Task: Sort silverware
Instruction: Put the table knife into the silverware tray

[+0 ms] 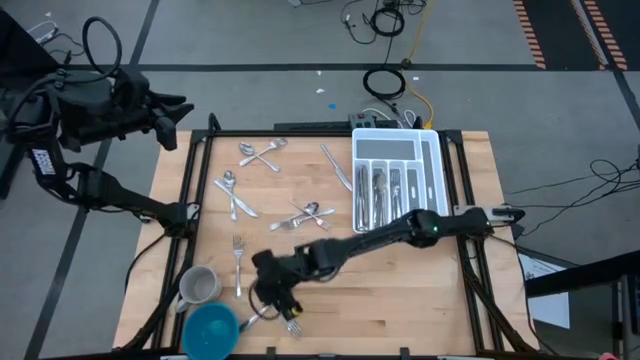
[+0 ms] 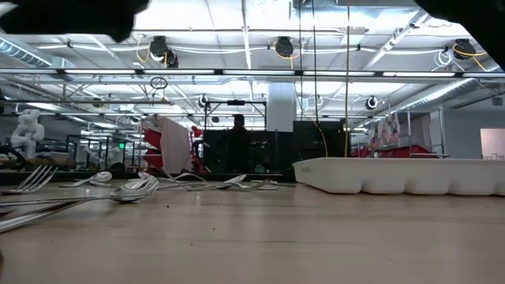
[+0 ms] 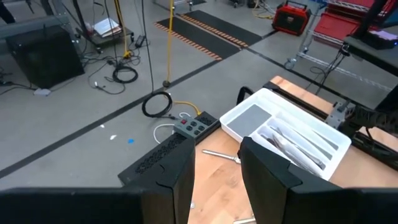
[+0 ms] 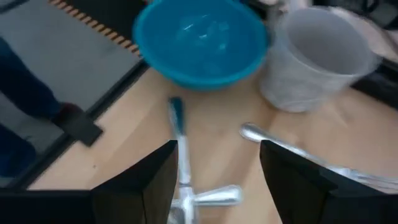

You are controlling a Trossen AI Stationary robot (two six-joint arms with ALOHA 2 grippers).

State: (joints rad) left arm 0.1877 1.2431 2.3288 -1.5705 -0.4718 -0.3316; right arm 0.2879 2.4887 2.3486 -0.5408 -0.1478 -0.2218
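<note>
Silverware lies scattered flat on the wooden table: pieces at the far left (image 1: 262,153), a knife (image 1: 335,165), a cluster at the middle (image 1: 305,215), a fork (image 1: 238,262) and a few pieces at the near edge (image 1: 288,322). Several more lie in the white organiser tray (image 1: 397,180). My right gripper (image 1: 275,298) hovers open over the near-edge pieces; in its wrist view its fingers stand on either side of a slim handle (image 4: 180,155) and another piece (image 4: 214,198). My left gripper (image 1: 175,115) waits open, high beyond the table's far left corner.
A grey mug (image 1: 198,286) and a blue bowl (image 1: 212,330) stand at the near left corner, close beside my right gripper. A fork (image 4: 273,140) lies just to the right of the mug. A power strip (image 3: 189,126) and cables lie on the floor behind the table.
</note>
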